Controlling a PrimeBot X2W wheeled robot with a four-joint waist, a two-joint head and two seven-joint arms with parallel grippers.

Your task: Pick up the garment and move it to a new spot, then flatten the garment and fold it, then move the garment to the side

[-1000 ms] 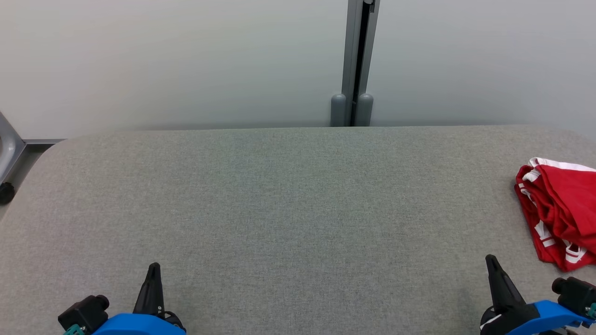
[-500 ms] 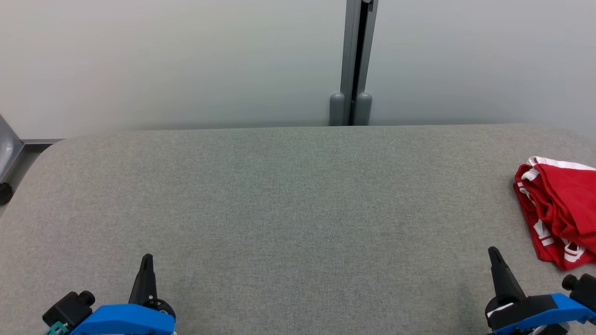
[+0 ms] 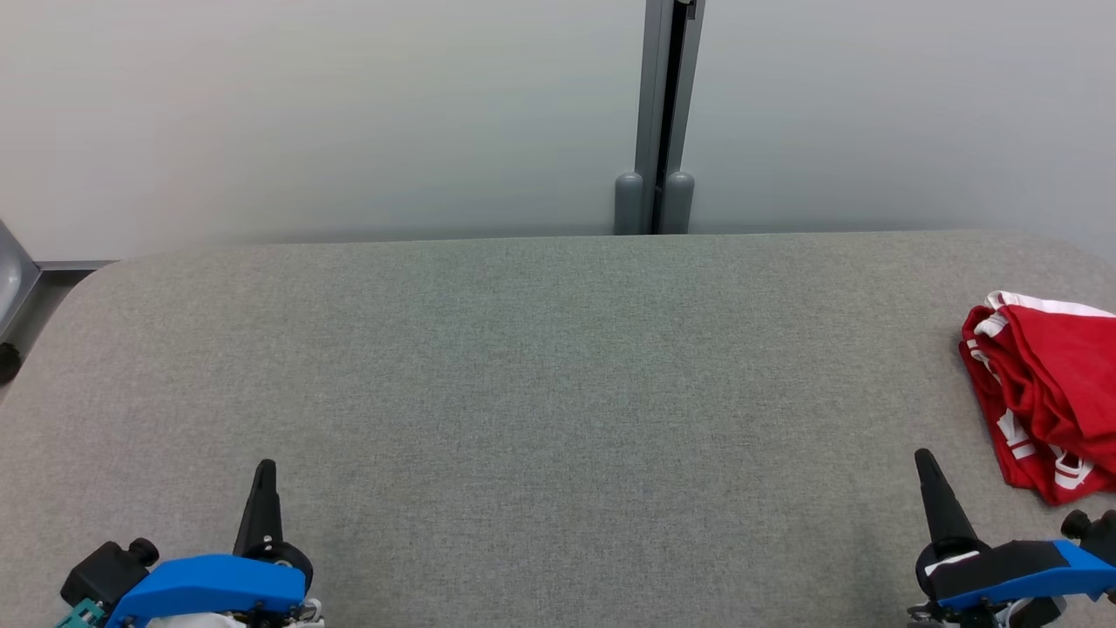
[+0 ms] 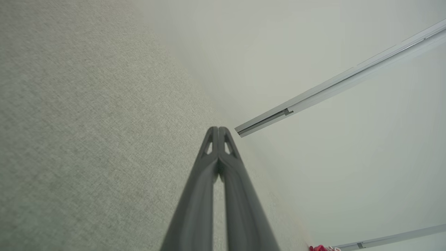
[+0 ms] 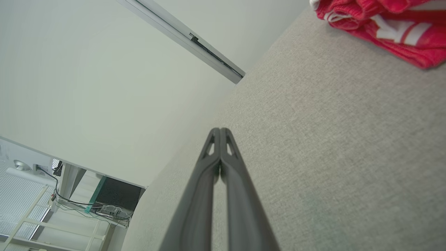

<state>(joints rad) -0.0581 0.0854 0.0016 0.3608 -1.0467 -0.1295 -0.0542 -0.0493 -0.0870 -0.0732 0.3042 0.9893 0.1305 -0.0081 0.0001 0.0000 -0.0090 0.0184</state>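
Observation:
A red garment with white trim [image 3: 1051,392] lies folded in a layered bundle at the far right edge of the grey table [image 3: 540,366], partly cut off by the frame. It appears at the top right of the right wrist view as red cloth [image 5: 383,24], and as a tiny red patch [image 4: 318,248] in the left wrist view. My right gripper [image 3: 924,462] sits at the lower right, shut and empty, a short way left of and nearer than the garment. My left gripper [image 3: 264,471] is at the lower left, shut with nothing in it. Both fingertip pairs meet, left [image 4: 218,129] and right [image 5: 220,130].
A pale wall with a grey vertical post [image 3: 656,118] stands behind the table's far edge. A metal frame with a dark wheel [image 3: 9,358] sits off the table's left end. Shelving and cables [image 5: 69,202] show beyond the table in the right wrist view.
Both grippers have slid a little forward over the table, the left also drifting leftward. The camera has shifted slightly. The garment has not moved.

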